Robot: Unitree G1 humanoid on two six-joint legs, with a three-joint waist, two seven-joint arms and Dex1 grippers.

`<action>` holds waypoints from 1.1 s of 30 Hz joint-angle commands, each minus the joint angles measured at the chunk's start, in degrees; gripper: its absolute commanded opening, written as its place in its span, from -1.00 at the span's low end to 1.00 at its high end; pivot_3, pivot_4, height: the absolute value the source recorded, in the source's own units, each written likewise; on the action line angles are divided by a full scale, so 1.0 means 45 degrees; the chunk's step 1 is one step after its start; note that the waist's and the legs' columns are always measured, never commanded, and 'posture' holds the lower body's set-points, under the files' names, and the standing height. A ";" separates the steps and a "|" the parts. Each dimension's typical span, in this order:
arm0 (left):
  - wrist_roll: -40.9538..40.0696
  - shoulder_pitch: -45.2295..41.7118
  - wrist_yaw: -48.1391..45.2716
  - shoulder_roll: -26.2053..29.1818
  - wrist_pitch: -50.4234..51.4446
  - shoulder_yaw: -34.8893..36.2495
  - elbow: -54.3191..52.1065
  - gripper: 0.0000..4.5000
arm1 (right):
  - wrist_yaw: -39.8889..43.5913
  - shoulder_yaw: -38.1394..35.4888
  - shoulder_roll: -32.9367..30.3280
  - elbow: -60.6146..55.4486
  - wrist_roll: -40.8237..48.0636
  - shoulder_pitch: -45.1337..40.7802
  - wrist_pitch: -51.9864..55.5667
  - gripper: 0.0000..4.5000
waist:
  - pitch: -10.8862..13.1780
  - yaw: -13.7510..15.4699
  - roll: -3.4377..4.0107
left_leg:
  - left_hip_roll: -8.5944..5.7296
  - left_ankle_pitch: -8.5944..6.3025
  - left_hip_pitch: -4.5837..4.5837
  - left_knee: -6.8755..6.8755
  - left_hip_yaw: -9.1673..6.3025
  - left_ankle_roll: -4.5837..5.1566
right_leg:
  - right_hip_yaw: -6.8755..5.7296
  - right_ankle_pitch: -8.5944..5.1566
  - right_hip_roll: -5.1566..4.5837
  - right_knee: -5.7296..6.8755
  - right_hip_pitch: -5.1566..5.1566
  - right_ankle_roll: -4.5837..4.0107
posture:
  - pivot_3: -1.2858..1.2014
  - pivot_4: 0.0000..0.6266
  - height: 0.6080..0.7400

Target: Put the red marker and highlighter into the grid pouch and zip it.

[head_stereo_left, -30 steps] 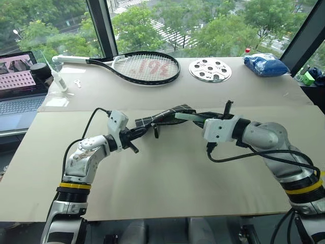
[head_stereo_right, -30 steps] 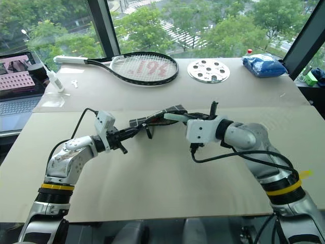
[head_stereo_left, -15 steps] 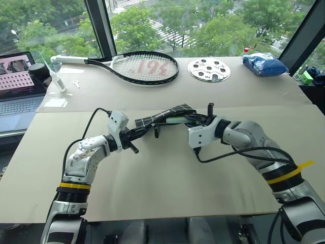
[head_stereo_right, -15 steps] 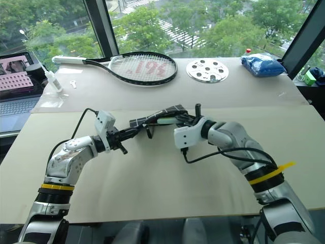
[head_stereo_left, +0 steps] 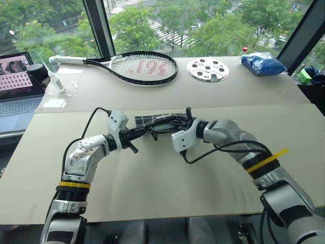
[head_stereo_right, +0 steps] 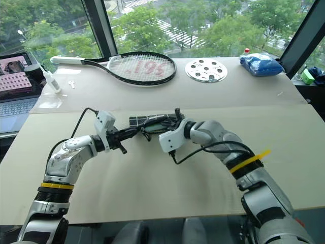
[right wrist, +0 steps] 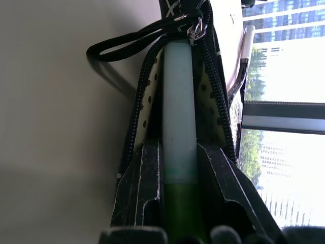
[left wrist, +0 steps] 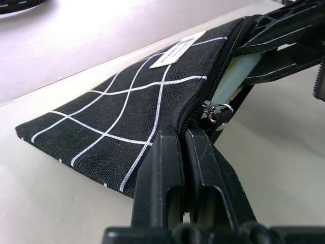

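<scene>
The slim pale-and-lime green highlighter [right wrist: 179, 127] has its far tip hidden inside the black white-gridded fabric pouch [left wrist: 127, 122], beyond the right gripper [right wrist: 179, 203]; its lime end is cut off.

Looks like high-rise office/lab: big windows [head_stereo_left: 167, 20] over treetops, laptop [head_stereo_left: 20, 86] beside paper-covered table [head_stereo_left: 167, 178].

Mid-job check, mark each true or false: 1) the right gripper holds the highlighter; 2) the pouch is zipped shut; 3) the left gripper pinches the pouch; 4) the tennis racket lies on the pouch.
1) True: the right gripper is shut on the highlighter, pale end inside the pouch mouth.
2) False: the grid pouch is open, zipper pull near the left gripper's end.
3) True: the left gripper pinches its edge.
4) False: the tennis racket lies apart, farther back on the table.
</scene>
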 commanded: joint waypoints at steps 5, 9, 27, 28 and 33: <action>-0.0295 0.0029 -0.0101 -0.0070 -0.0090 0.0129 -0.0801 -1.00 | 0.0318 -0.0942 0.0212 0.0671 0.1343 -0.0439 0.0608 0.37 | 0.0000 0.0017 0.0001 | -0.0002 0.0003 -0.0008 -0.0008 0.0000 -0.0005 | 0.0000 0.0000 -0.0004 -0.0008 -0.0008 0.0000 | 0.03 -0.52 1.00; -0.0304 0.0156 -0.0049 -0.0071 -0.0042 0.0181 -0.0920 -1.00 | 0.1000 -0.2020 -0.0738 0.0293 0.2610 -0.0304 0.0981 0.67 | 0.0002 0.0051 0.0004 | -0.0002 0.0002 -0.0009 -0.0011 0.0000 -0.0004 | 0.0000 0.0000 -0.0005 -0.0009 -0.0008 0.0001 | 0.03 -0.52 1.00; -0.0603 -0.0322 0.0060 -0.0191 0.0180 0.0284 -0.0702 -1.00 | 0.5402 -0.5324 -0.1398 -1.0872 1.4938 0.5979 1.5829 0.67 | 0.0003 0.0282 0.0004 | 0.0000 -0.0063 -0.0008 -0.0012 -0.0012 0.0112 | -0.0001 0.0000 -0.0003 -0.0007 0.0000 -0.0001 | 0.03 -0.52 1.00; -0.0621 -0.0327 0.0066 -0.0204 0.0205 0.0263 -0.0736 -1.00 | 0.4632 -0.5028 -0.0927 -1.0560 1.4566 0.5854 1.6124 0.67 | 0.0003 0.0233 0.0004 | -0.0003 -0.0063 -0.0009 -0.0004 -0.0006 0.0112 | 0.0002 0.0001 -0.0006 -0.0002 0.0000 0.0000 | 0.03 -0.52 1.00; -0.0735 -0.0351 -0.0007 -0.0201 0.0420 0.0174 -0.0905 -1.00 | 0.1977 -0.3541 0.0996 -0.8683 1.2780 0.4768 1.6876 0.67 | 0.0000 0.0126 0.0000 | 0.0013 -0.0054 0.0016 0.0011 -0.0011 0.0098 | 0.0005 0.0002 0.0019 0.0033 0.0005 -0.0009 | 0.03 -0.52 1.00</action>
